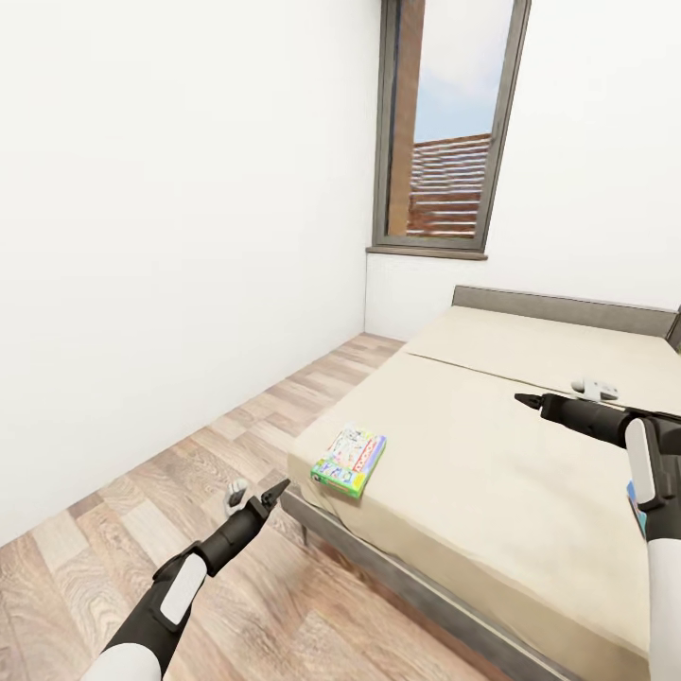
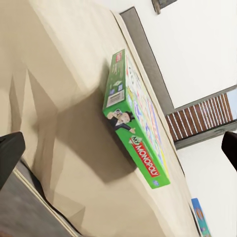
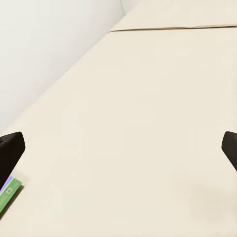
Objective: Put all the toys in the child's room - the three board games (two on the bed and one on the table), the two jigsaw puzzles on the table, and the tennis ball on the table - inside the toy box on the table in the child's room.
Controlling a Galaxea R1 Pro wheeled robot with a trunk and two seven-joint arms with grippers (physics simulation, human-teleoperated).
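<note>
- The flat green Monopoly board-game box (image 1: 349, 461) lies at the beige bed's (image 1: 492, 454) near-left corner.
- Left pincer (image 1: 253, 496) gapes empty just left; approach level, straddling the box's thin edges.
- Right pincer (image 1: 541, 401), apart, hovers over the mattress.

Bed (image 1: 492, 454): beige cover with a seam running across it, grey frame and headboard, standing in the room's corner.
Window (image 1: 449, 123): tall, grey-framed, above the bed's head end; slatted wood and sky outside.
Floor (image 1: 142, 511): wood planks.
Walls (image 1: 180, 218): plain white.
</note>
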